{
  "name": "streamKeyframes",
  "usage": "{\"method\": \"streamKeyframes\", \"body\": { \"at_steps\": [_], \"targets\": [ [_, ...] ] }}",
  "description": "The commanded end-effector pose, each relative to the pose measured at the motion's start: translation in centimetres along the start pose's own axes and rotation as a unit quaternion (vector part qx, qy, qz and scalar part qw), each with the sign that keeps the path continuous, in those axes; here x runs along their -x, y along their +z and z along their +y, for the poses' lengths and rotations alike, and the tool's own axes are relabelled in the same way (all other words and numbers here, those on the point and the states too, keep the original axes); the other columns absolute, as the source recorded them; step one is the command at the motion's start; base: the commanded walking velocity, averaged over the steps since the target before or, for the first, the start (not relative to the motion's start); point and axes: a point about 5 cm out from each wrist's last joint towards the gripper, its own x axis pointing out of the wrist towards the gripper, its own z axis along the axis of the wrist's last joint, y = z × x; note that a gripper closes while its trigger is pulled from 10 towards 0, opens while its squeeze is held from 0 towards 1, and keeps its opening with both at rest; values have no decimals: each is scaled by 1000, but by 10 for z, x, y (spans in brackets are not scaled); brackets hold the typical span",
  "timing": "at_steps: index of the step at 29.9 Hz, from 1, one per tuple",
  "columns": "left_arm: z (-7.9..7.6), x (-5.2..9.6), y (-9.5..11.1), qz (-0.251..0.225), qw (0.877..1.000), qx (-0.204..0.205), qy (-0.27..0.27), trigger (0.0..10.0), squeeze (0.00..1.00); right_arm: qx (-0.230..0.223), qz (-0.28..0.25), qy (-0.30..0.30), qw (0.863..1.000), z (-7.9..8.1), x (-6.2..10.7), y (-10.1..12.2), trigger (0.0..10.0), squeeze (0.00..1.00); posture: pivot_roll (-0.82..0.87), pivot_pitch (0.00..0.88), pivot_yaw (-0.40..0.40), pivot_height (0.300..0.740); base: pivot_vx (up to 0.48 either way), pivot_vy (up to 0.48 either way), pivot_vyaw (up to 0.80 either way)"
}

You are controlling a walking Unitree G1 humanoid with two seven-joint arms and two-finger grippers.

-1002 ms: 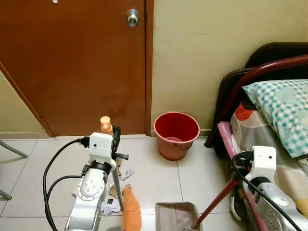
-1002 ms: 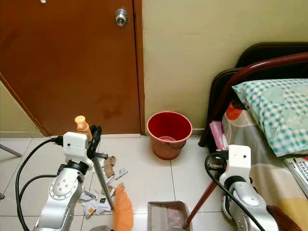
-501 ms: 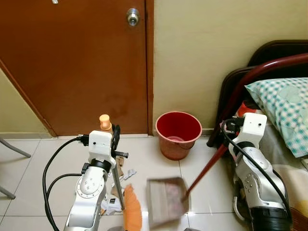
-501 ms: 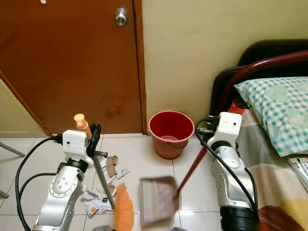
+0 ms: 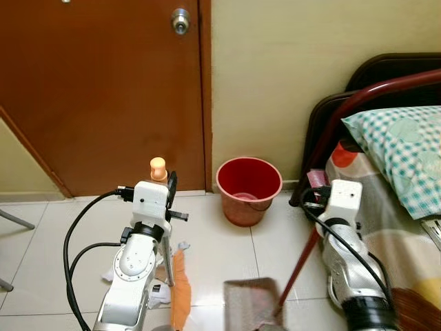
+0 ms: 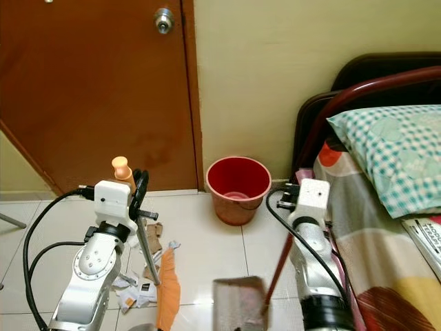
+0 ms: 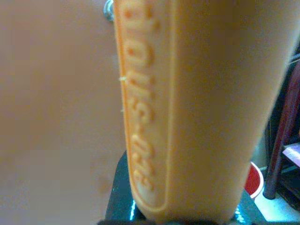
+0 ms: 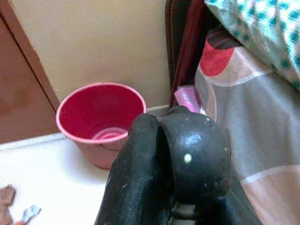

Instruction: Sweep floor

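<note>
My left gripper [image 5: 169,194] is shut on the metal shaft of an upright broom, just below its orange handle tip [image 5: 158,167]. The orange grip [image 7: 187,108] looms close in the left wrist view. The broom's orange bristles [image 5: 180,296] rest on the tiles beside torn paper scraps [image 6: 134,293]. My right gripper [image 6: 289,198] is shut on the top of a dark red dustpan handle [image 6: 279,272], its black fingers [image 8: 140,164] wrapped round the rounded end. The brownish dustpan [image 5: 249,309] sits low by the floor. A red bucket [image 5: 248,189] stands against the wall.
A brown door [image 5: 103,89] is shut behind the broom. A bed with a dark red frame [image 5: 344,117] and a checked pillow [image 5: 400,148] crowds the right side. A chair leg [image 5: 14,219] shows at the far left. Black cables hang from both arms.
Half a second ago the dustpan was lifted and tilted in mid-air; now it hangs further back, nearer to me. My right arm has shifted at about the same height. The broom stayed nearly still.
</note>
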Motion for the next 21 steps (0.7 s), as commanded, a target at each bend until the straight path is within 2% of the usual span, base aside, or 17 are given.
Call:
{"method": "streamKeyframes", "body": {
  "at_steps": [1, 8, 14, 15, 21],
  "targets": [
    [2, -5, 17, -38, 999, -17, 0, 10000, 0, -5, -48, -11, 999, 1, -6, 18, 10000, 0, -6, 47, 4, 740, 0, 0, 0],
    [5, -11, 21, -50, 998, -26, -9, 10000, 0, -3, -60, -16, 998, 10, -14, 14, 10000, 0, 10, 30, 9, 740, 0, 0, 0],
    [8, -15, 20, -46, 998, -26, -14, 10000, 0, -11, -70, 12, 997, 23, -15, 16, 10000, 0, 50, 38, 23, 740, 0, 0, 0],
    [7, -13, 18, -42, 999, -26, -15, 10000, 0, -20, -63, 36, 997, 25, -13, 12, 10000, 0, 86, 47, 6, 740, 0, 0, 0],
    [7, -8, 11, -28, 999, -18, -1, 10000, 0, -31, -32, 65, 997, 23, -7, -3, 10000, 0, 99, 49, -37, 740, 0, 0, 0]
  ]
}}
